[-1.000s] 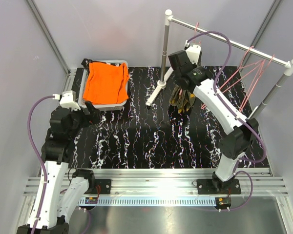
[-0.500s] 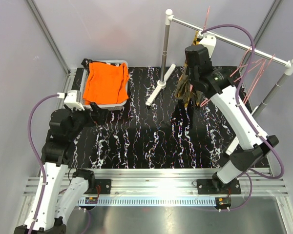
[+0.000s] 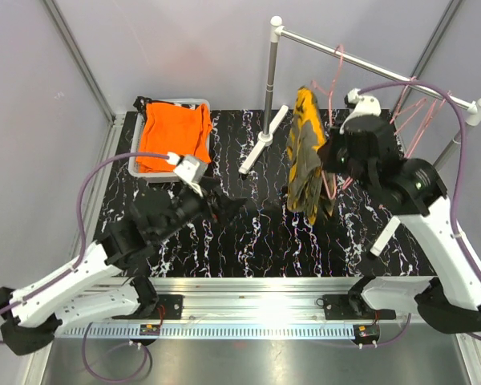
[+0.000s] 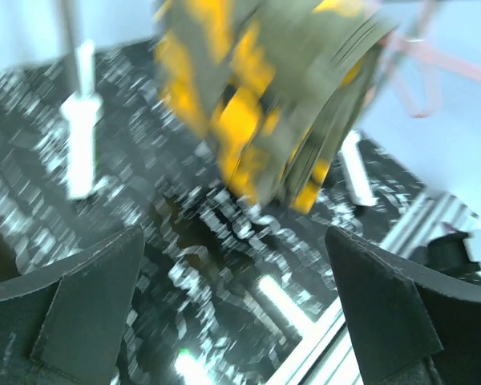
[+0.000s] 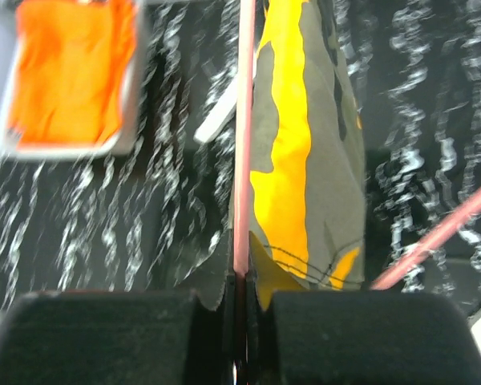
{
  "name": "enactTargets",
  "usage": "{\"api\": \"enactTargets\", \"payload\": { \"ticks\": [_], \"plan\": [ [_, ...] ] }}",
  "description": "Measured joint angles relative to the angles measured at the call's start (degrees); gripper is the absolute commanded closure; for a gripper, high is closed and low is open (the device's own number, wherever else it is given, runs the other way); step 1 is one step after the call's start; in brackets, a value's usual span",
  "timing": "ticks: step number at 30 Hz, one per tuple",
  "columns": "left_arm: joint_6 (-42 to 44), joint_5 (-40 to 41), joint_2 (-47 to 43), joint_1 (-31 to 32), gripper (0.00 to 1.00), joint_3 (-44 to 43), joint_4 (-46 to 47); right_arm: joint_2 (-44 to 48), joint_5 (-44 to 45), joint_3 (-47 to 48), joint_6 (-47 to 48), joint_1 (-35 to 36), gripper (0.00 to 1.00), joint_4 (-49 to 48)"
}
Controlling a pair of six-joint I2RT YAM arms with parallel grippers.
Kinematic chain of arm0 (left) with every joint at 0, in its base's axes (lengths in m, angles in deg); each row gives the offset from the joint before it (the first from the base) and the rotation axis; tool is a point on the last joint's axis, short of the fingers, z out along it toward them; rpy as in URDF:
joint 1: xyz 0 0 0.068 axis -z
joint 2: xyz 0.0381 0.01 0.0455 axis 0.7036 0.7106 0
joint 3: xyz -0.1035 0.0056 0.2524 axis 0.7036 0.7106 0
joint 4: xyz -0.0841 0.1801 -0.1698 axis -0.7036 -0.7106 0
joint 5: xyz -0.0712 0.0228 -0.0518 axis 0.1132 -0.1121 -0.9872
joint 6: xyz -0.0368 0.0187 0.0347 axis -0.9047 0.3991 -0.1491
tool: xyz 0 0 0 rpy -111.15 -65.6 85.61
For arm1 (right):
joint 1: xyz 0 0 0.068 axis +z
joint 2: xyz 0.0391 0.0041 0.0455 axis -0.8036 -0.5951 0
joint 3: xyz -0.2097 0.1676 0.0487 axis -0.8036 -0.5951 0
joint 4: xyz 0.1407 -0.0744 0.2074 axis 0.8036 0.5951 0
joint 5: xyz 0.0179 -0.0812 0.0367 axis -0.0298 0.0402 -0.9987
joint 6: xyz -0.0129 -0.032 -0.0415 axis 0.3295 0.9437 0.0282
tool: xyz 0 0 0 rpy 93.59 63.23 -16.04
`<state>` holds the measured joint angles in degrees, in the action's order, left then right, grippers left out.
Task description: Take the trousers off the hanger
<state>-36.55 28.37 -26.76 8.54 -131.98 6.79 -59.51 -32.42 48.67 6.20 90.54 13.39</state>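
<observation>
Camouflage trousers: hanging off the table on a pink hanger, in front of the rack rail and just beside the right arm's wrist. Long axis near vertical, the free end pointing down toward the black marbled table. In the right wrist view the cloth is draped to one side of the hanger bar, folded lengthwise and touching the bar.

Right gripper: fingers pressed together on the hanger bar, with no gap visible around it. It holds the hanger, not the cloth.

Left gripper: fingers spread wide with nothing between them. It faces the hanging trousers from well above the table and is apart from them.

Hard to read: the left wrist view is motion-blurred, so the trousers show only as yellow and olive patches. The hanger's hook runs up close to the rail, and whether it sits on the rail cannot be told. More pink hangers hang further along the rail, partly behind the right arm.

Containers: the grey tray at the far left corner of the table holds the orange trousers, lying flat and covering most of it. Anything beneath them is hidden.
</observation>
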Motion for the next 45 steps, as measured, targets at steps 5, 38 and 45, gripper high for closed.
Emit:
{"api": "enactTargets", "payload": {
  "ticks": [5,38,45],
  "plan": [
    [8.22,8.20,7.28,14.32,0.01,0.28,13.55,5.60,-0.55,-6.21,-1.88,9.14,1.00,2.05],
    [28.72,30.84,32.04,23.21,1.00,-6.82,28.52,10.71,-1.38,-12.52,-6.19,21.42,1.00,-2.60],
    [28.59,34.18,31.63,23.02,1.00,-6.84,28.50,11.13,0.52,-15.58,-6.32,21.68,1.00,-4.98]
  ]
}}
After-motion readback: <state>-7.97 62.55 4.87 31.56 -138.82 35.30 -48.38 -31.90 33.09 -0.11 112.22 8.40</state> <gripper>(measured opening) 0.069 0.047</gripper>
